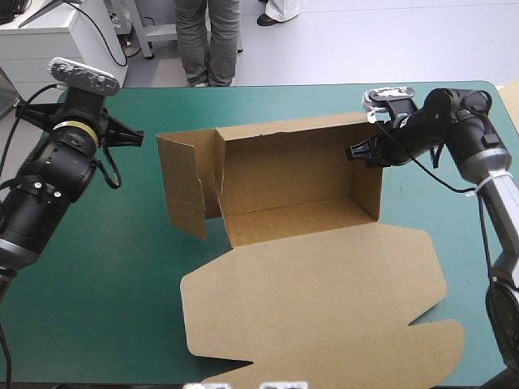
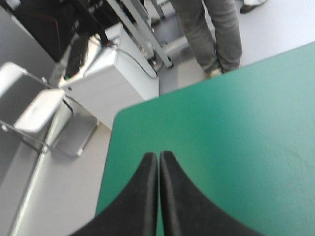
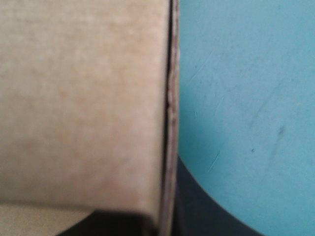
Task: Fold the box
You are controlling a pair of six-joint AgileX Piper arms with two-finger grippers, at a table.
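Observation:
The brown box (image 1: 284, 174) stands in the middle of the table with its back and side walls raised and its lid (image 1: 324, 292) lying flat toward the near edge. A side flap (image 1: 182, 190) stands out at its left end. My right gripper (image 1: 357, 151) is at the box's right wall, shut on the wall's upper edge. In the right wrist view the board (image 3: 83, 98) runs edge-on between the black fingers (image 3: 206, 211). My left gripper (image 2: 158, 160) is shut and holds nothing. It hangs over the teal-green cover (image 2: 236, 128) near the far left corner, well clear of the box.
A strip of more brown board (image 1: 511, 101) shows at the table's right edge. The left arm (image 1: 57, 178) reaches over the table's left side. The table's far left corner (image 2: 118, 115) lies just ahead of the left gripper.

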